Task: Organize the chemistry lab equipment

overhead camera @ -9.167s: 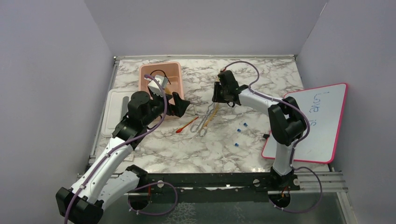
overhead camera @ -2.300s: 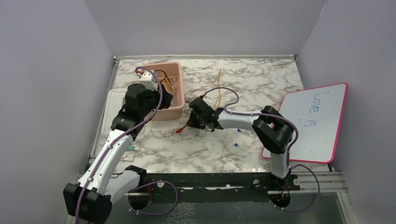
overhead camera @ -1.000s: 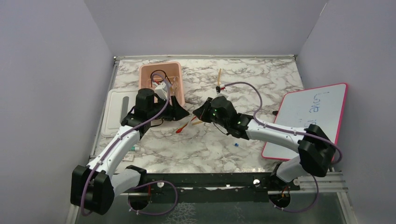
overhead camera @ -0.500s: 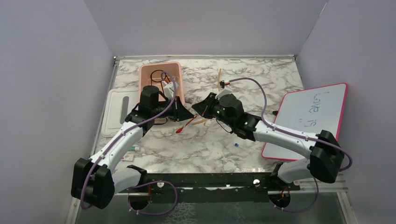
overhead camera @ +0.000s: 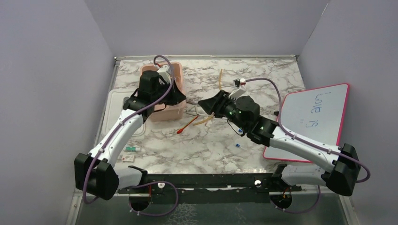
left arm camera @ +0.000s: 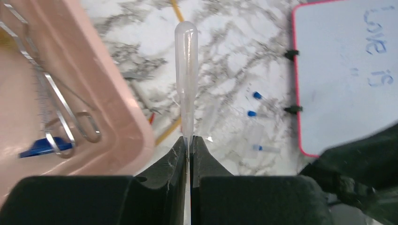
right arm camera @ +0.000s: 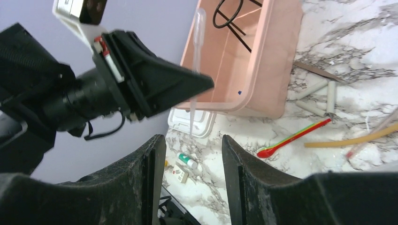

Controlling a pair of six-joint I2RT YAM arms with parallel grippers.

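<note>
Lab equipment lies spread over the marble bench (overhead camera: 197,150). Toward the near edge one tiny blue piece (overhead camera: 238,146) sits alone, just left of the pink-framed whiteboard (overhead camera: 324,117) that lies along the right edge. A little farther in, the red-tipped stick (right arm camera: 293,138) lies slantwise with the tan rubber tube (right arm camera: 352,139) just beside it. Past these, around the bench's middle, the left pincer (left arm camera: 188,140) is pressed together on the thin stem of a clear pipette (left arm camera: 186,61). The bulb points away from the fingers, above the bench just beside the right wall of the pink tub (left arm camera: 117,93). The right pincer (right arm camera: 192,140) faces the pipette from the right with its fingers partly open, gripping nothing. A white lid (overhead camera: 115,112) lies flat just beside the tub's left wall, near the left edge. Inside the tub lie the thin metal tongs (left arm camera: 56,103), a blue piece (left arm camera: 40,146) and, toward its far end, the black wire ring (right arm camera: 230,11). More blue pieces (left arm camera: 257,95) lie on the bench between tub and whiteboard.
</note>
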